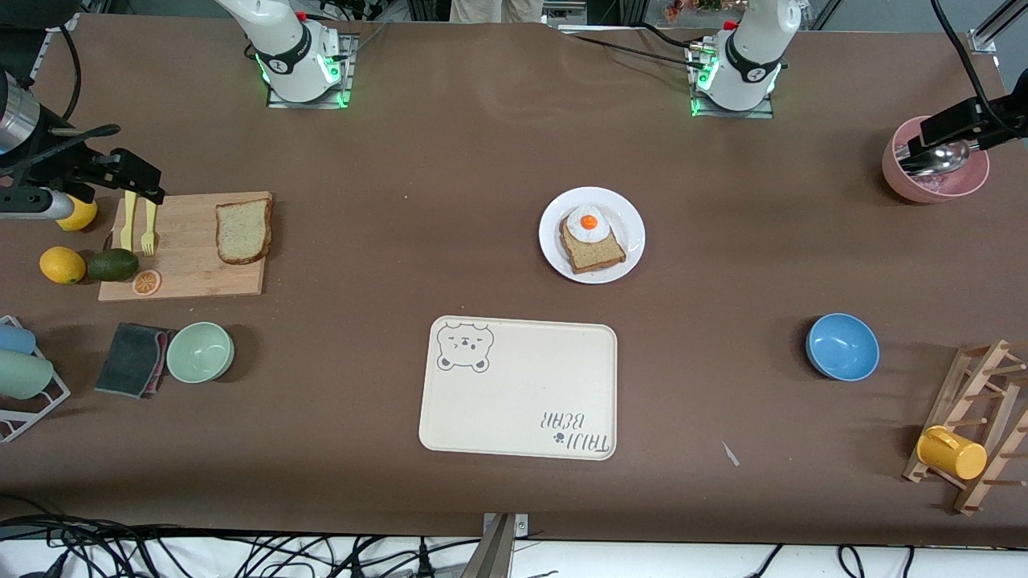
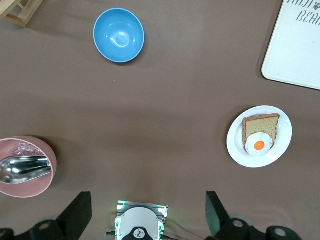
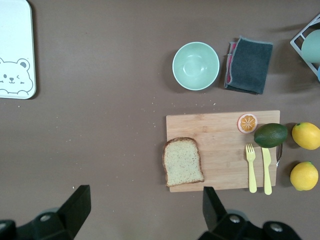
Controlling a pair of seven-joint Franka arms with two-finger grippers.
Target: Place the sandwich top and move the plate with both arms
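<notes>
Light-brown sandwich top (image 1: 243, 231) looks soft and light, best pinched at its crust near three and nine o'clock, while the right gripper (image 3: 142, 212) and the left gripper (image 2: 149, 212) hang released.

light-brown sandwich top (image 1: 242, 231) with darker crust, plain white plate (image 1: 626, 210), cream tray (image 1: 519, 388) with grey bear drawing, blue bowl (image 1: 842, 346)

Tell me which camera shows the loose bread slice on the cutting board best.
The right wrist view: the sandwich top lies whole on the cutting board, close below the camera. The front view shows it smaller, unobstructed. The left wrist view misses it.
</notes>
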